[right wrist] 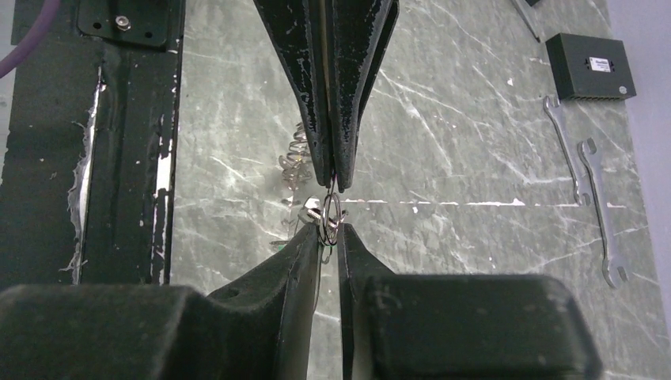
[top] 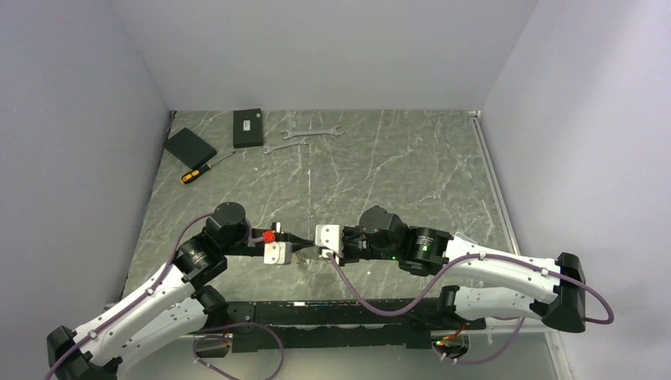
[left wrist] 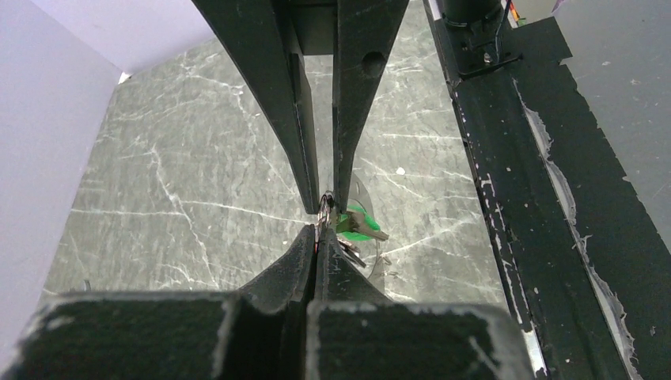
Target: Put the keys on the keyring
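Top external view shows both arms meeting tip to tip over the table (top: 411, 158). Left end effector (left wrist: 317, 234) is pinched shut, holding the keys (left wrist: 358, 226) up by their little ring (right wrist: 332, 214). Right end effector (right wrist: 331, 237) is almost closed round it; grip unclear. Threading looks not yet done.

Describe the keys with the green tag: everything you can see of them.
The keys are a tiny bunch: a bright green plastic tag, silvery metal blades and a thin wire ring. They sit between the tips of the two grippers, seemingly held above the marbled table. The left gripper, shut, pinches the bunch at the ring. The right gripper straddles the ring, fingers narrowly apart; whether they touch it cannot be told.
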